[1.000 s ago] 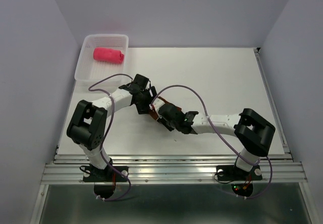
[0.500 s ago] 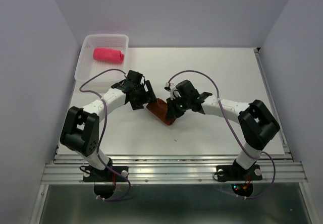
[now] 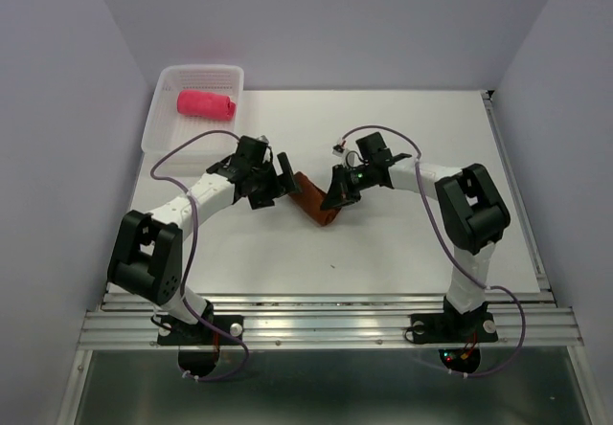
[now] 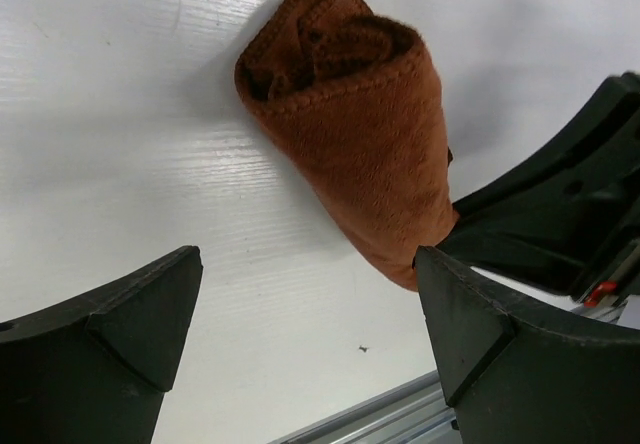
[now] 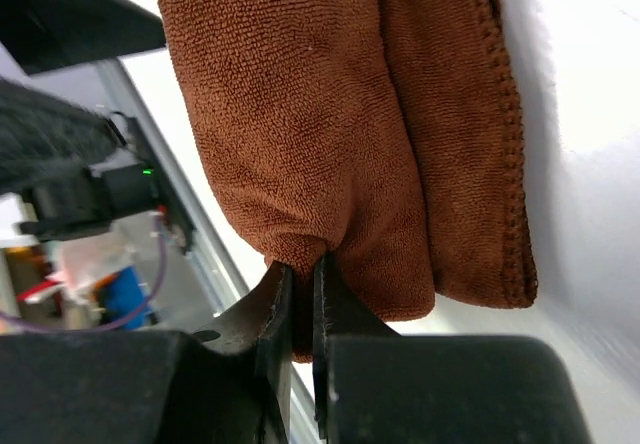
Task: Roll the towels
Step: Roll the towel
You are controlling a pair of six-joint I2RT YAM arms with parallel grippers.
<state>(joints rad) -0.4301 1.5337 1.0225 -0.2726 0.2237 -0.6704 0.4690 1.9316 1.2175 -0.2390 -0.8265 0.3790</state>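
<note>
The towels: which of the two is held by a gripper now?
The brown towel on the table: the right gripper pinches its end. The pink towel lies in the basket, untouched.

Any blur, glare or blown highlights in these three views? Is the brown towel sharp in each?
Top external: even soft light, faint shadows, rust towel small but sharp. Left wrist: its stitching crisp, soft shadow beside it, fingers of the left claw black but with their facets visible. Right wrist: fibres sharp at the pinch of the right claw, table at right blown white, background at left defocused.
</note>
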